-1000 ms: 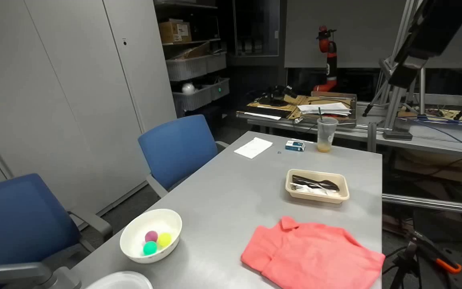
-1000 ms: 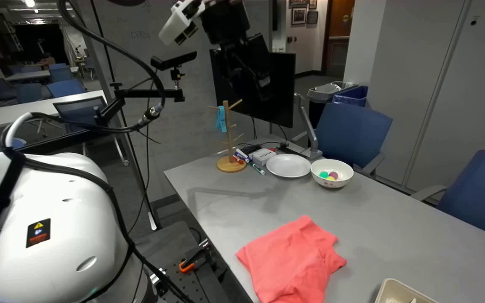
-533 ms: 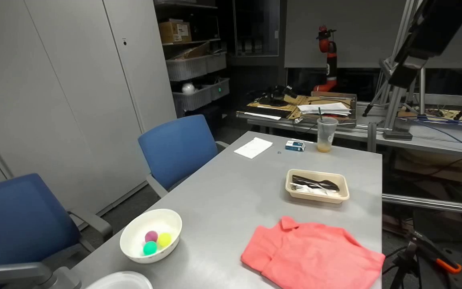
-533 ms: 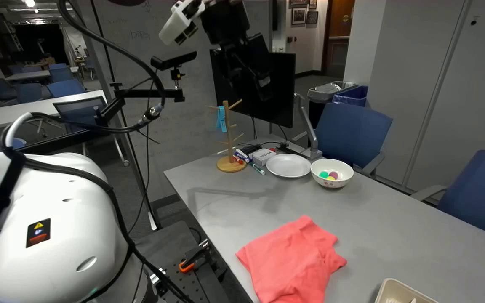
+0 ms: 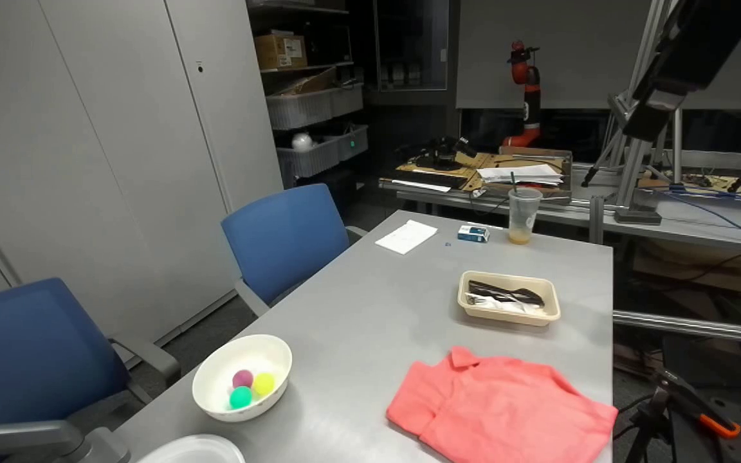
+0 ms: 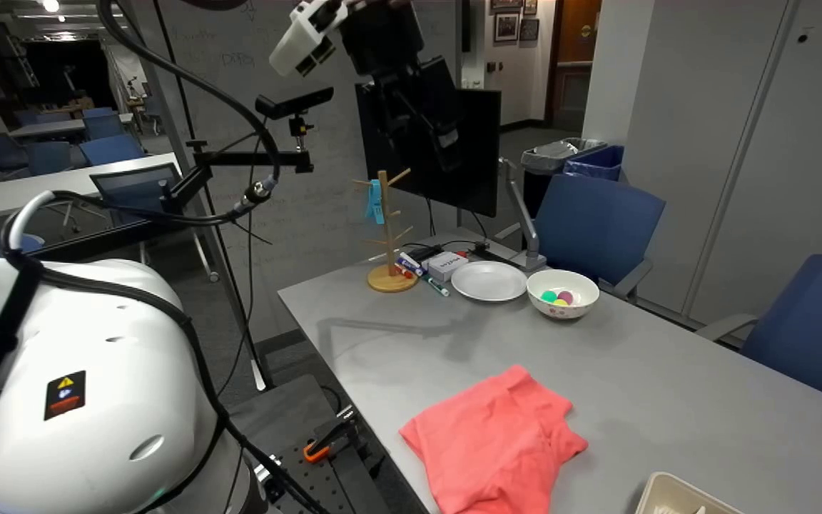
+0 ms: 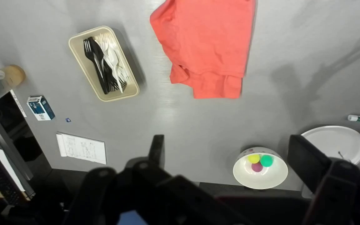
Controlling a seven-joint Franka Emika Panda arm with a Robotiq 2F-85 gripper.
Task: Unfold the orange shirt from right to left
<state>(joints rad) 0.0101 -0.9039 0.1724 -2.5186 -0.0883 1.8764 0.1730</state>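
Orange shirt (image 7: 214,40): wrinkled, on desk (image 7: 180,122).
Fingers (image 7: 308,159): released, spread wide, above desk.
White bowl (image 7: 259,181): holds three balls (image 7: 266,160).

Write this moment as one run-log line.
orange shirt: folded, on table; jaws: open, empty, clear of shirt; cutlery tray: beside, apart; unfolding: not yet done

1. The robot's white arm (image 6: 104,385), smooth and rounded, bulks large in the foreground at the lower left of an exterior view.
2. In the wrist view the dark gripper (image 7: 227,142) lies along the bottom, its two fingers (image 7: 308,162) standing wide apart with a broad gap between them.
3. In both exterior views the gripper hangs high, tilted off vertical, pointing downward at a slant.
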